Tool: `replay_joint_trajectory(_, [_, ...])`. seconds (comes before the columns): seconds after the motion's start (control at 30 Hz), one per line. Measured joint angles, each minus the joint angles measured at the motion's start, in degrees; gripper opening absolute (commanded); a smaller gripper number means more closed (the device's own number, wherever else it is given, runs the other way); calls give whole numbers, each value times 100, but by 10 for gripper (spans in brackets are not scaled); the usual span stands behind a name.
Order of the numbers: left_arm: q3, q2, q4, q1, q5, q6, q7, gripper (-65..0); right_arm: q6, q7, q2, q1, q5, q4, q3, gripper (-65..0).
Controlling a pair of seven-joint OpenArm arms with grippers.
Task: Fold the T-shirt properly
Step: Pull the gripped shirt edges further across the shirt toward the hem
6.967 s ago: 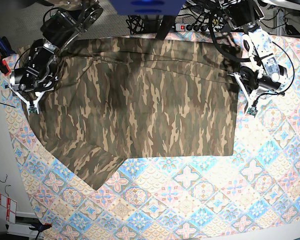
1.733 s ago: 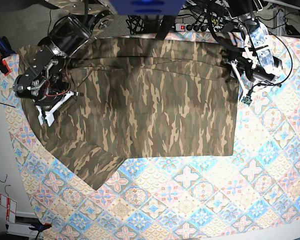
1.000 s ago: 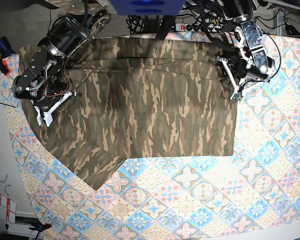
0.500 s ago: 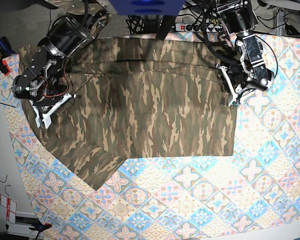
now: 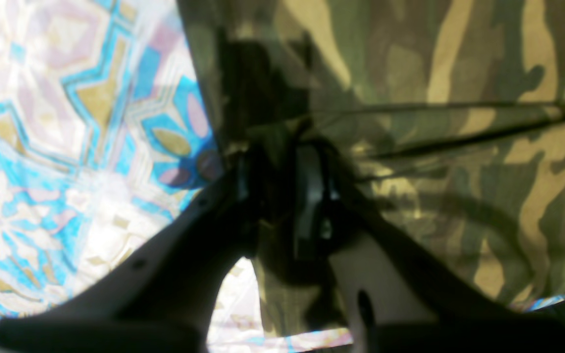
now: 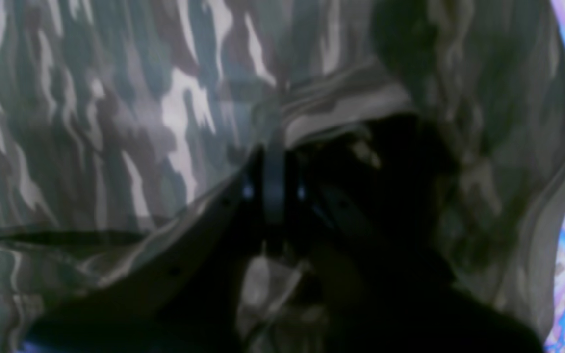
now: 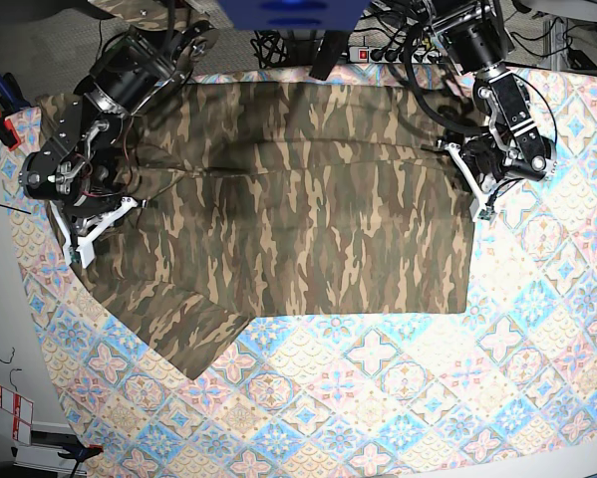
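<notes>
Your left gripper (image 5: 282, 196) had just clamped the T-shirt (image 7: 308, 199) hem edge | right gripper (image 6: 272, 196) stayed pinched on cloth | far edge had lifted, shirt otherwise flat on tablecloth (image 7: 428, 398) | first fold started.

I see open tile-patterned tablecloth surface (image 7: 398, 398) across the near half, free for either hand. The camouflage fabric T-shirt (image 7: 308, 219) covers the far half. Black cables and a white power strip (image 7: 378, 50) lie off the left edge.
</notes>
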Motion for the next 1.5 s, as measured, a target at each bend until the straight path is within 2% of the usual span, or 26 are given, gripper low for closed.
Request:
replay_joint_trajectory(0.13, [-4, 2, -15, -94, 7, 0, 2, -546, 0, 90, 2, 50, -22, -26, -55, -642])
replay_joint_trajectory(0.3, [-4, 15, -17, -166, 37, 0, 7, -546, 0, 197, 17, 151, 7, -50, -723, -643])
replay_joint_trajectory(0.4, [-4, 0, -17, -214, 46, 0, 4, -546, 4, 195, 17, 221, 4, -251, -898, -643])
replay_joint_trajectory(0.5, [-4, 0, -17, -229, 46, -2, 2, -540, 0, 203, 55, 376, -13, -601, -883, -643])
replay_joint_trajectory(0.57, [-46, 2, -17, -225, 44, -2, 2, -539, -2, 426, 63, 407, -52, -761, -874, -643])
replay_joint_trajectory(0.8, [-855, -17, -173, -623, 48, -2, -2, -543, -4, 826, 118, 402, -20, -885, -568, -643])
replay_joint_trajectory(1.0, [-866, -358, -1331, -986, -4, -4, -44, -540, 0, 894, 164, 415, -13, -911, -525, -643])
replay_joint_trajectory(1.23, [-868, -354, -1414, -1021, 48, 2, -380, -538, 0, 887, 319, 564, -81, -1314, -511, -639])
replay_joint_trajectory(1.33, [-868, -367, -1414, -1038, 44, -2, -343, -535, 2, 1086, 426, 688, 15, -1567, -573, -586])
replay_joint_trajectory(1.4, [-868, -365, -1416, -1049, 46, 0, -348, -513, 0, 1113, 468, 754, 17, -1714, -573, -519])
replay_joint_trajectory(1.5, [-866, -363, -1416, -1049, 33, 2, -398, -437, -4, 1056, 509, 796, -66, -1803, -560, -393])
